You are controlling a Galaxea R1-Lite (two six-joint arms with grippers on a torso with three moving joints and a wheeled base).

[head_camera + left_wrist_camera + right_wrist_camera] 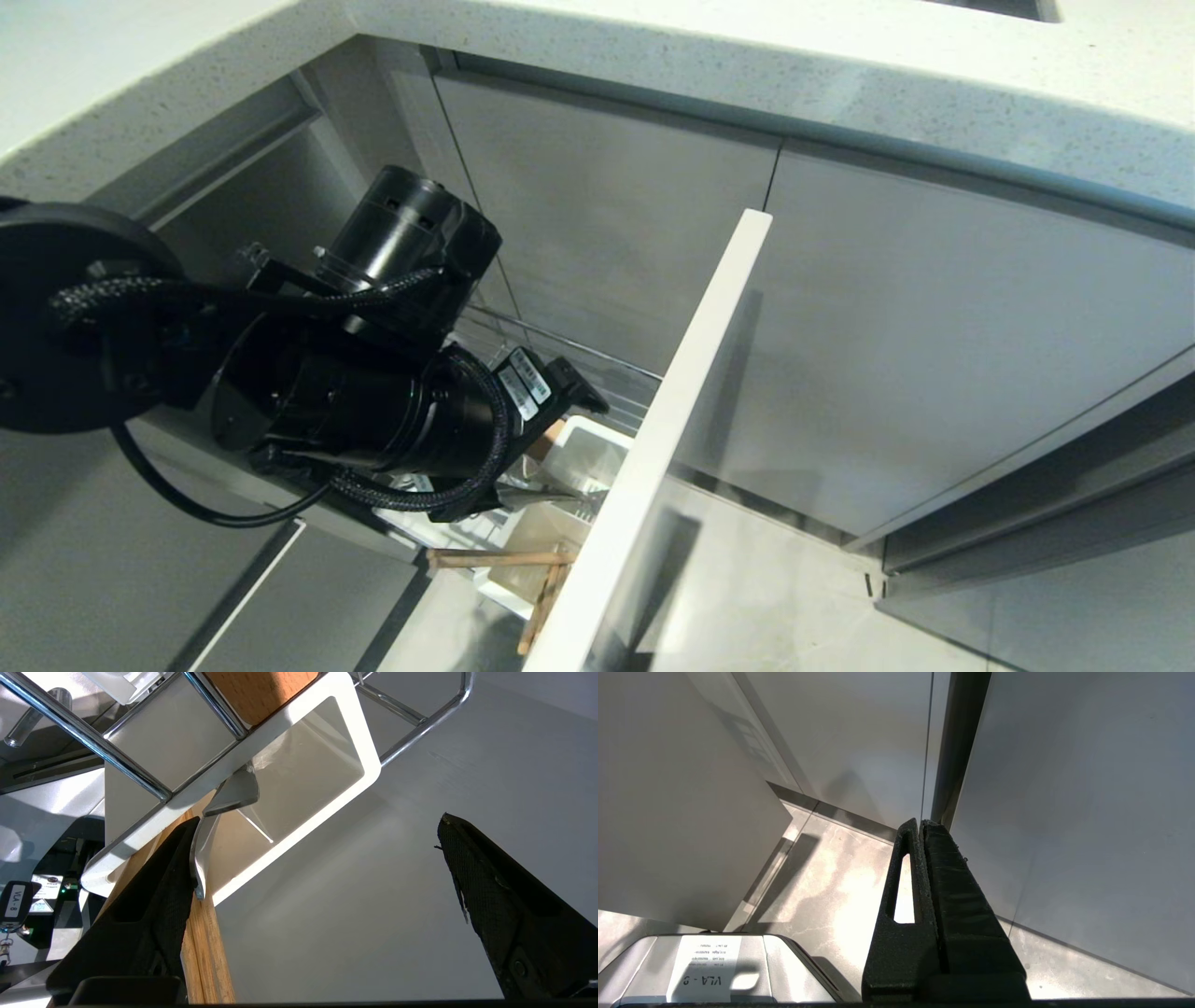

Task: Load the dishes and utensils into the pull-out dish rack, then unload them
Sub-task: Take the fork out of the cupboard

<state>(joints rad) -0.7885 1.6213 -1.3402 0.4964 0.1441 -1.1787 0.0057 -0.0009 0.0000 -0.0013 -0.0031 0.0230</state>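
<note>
I am looking down past my left arm at the rack (653, 439), which is standing pulled out from the cabinet with its pale front panel running from upper right to lower left across the head view. My left gripper (317, 858) is hanging over the white caddy (369, 756) at the front end of the rack, its fingers (154, 896) spread wide and gripping nothing. The spoon (205, 835) is sitting in the caddy, leaning against the near rim; its long axis is running from the caddy's inside up and out over that rim, with the flat handle end pointing toward the camera and lying right against the inner face of one finger, though I cannot tell if they are actually touching. The chopsticks (495, 558) are showing in the head view as two light wood sticks near the caddy, by the panel: one is lying roughly level across the picture, pointing at the panel, and the other is slanting down and away along the panel's edge, so the two are crossing near the panel. A wooden strip (261, 690) is sitting between the chrome wires (84, 732) just behind the caddy. My right gripper (922, 826) is hanging beside the cabinet doors above the floor, its fingers pressed together on nothing.
</note>
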